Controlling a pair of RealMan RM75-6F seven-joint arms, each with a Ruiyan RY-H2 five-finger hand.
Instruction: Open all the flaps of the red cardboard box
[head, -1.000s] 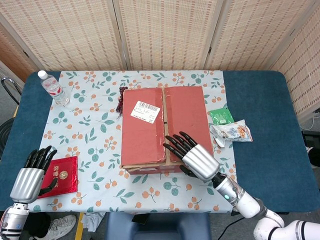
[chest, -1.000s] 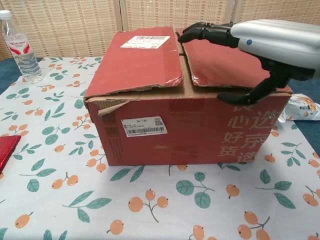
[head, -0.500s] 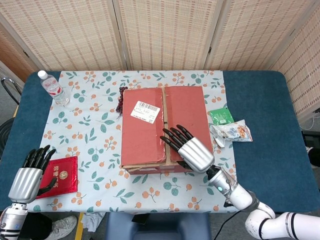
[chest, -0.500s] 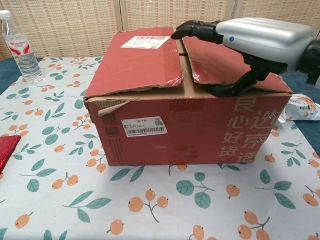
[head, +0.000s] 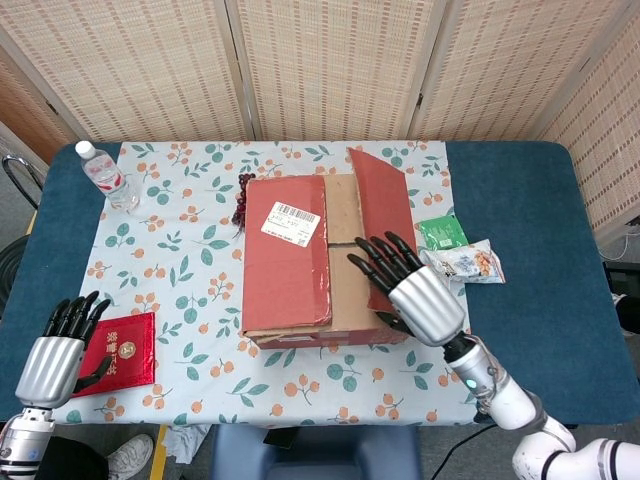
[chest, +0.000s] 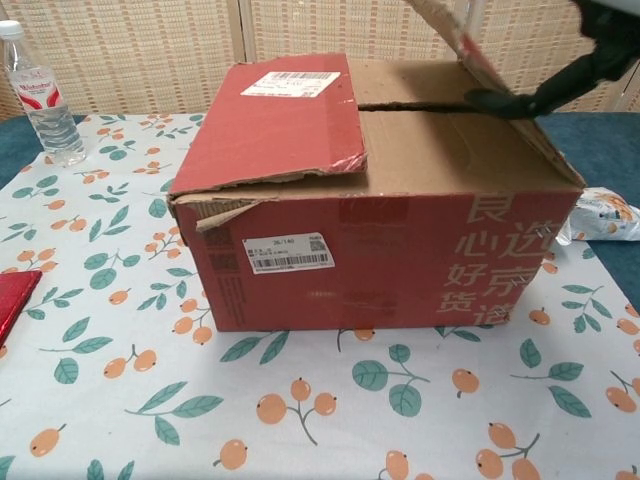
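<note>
We're lifting the box's (head: 300, 255) right flap (head: 385, 215), right thumb beneath it and the other fingers above it; next, swing it fully outward.

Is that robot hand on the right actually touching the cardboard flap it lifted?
Touching. In the chest view a dark finger of the right robot hand presses under the raised flap of the red box.
</note>
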